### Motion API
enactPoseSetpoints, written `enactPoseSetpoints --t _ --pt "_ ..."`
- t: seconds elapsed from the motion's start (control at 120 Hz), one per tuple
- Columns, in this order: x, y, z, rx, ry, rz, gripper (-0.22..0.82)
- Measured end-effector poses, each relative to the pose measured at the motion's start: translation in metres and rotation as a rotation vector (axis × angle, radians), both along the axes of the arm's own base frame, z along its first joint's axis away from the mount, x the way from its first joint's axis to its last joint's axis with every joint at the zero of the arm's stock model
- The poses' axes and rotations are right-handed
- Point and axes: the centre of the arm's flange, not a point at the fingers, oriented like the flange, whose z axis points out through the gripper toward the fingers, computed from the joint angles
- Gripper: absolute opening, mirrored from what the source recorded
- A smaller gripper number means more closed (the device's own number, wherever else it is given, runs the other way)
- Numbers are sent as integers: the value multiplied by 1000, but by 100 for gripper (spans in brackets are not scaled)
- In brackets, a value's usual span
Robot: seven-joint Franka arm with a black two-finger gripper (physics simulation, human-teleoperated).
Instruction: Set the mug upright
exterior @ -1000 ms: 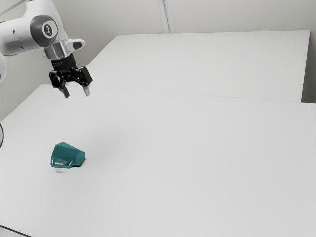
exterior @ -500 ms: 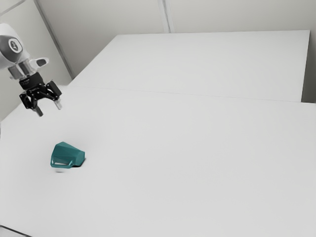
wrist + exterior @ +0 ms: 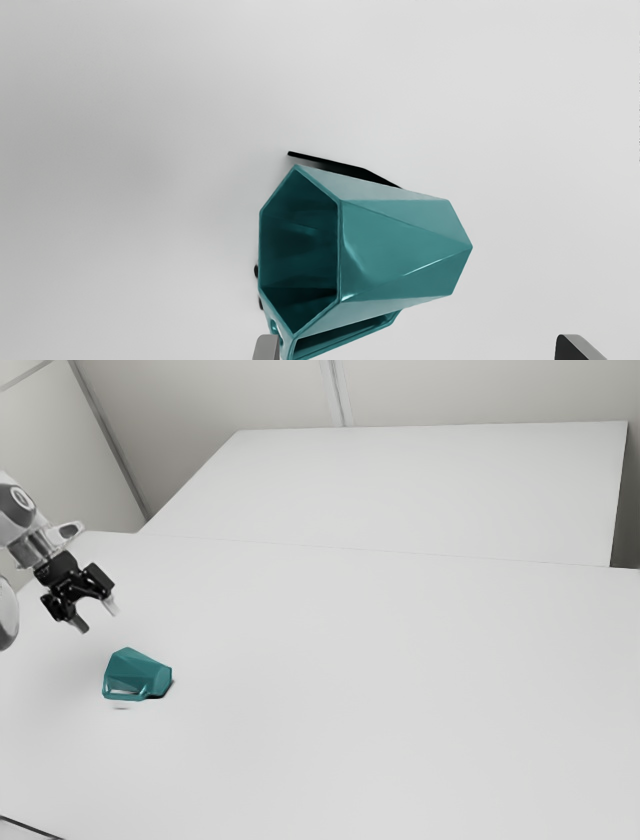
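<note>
The mug (image 3: 140, 672) lies on its side on the table (image 3: 350, 690), at 8 o'clock from the middle of the exterior view. There, its open end looks to 9 o'clock, and its handle (image 3: 350, 338) sticks out to about 7 o'clock. The gripper (image 3: 97, 619) is up over the table, at 11 o'clock from the mug. Its two fingers (image 3: 266, 348) are wide apart and hold nothing. In the wrist view, one finger shows right by the handle, and the other is out past the mug's small end. The arm (image 3: 18, 510) comes in between 9 and 10 o'clock.
</note>
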Motion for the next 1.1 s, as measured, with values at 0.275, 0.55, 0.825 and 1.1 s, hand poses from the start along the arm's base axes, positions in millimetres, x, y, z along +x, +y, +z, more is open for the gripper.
enactPoseSetpoints --t 0.275,0.55,0.825,1.1 --pt "-4 18 -32 -96 -87 -30 60" --pt "-17 25 -73 -190 -127 -57 60" --pt "-21 11 -101 -302 -186 -79 60" --pt "-25 8 -109 -342 -229 -117 60"
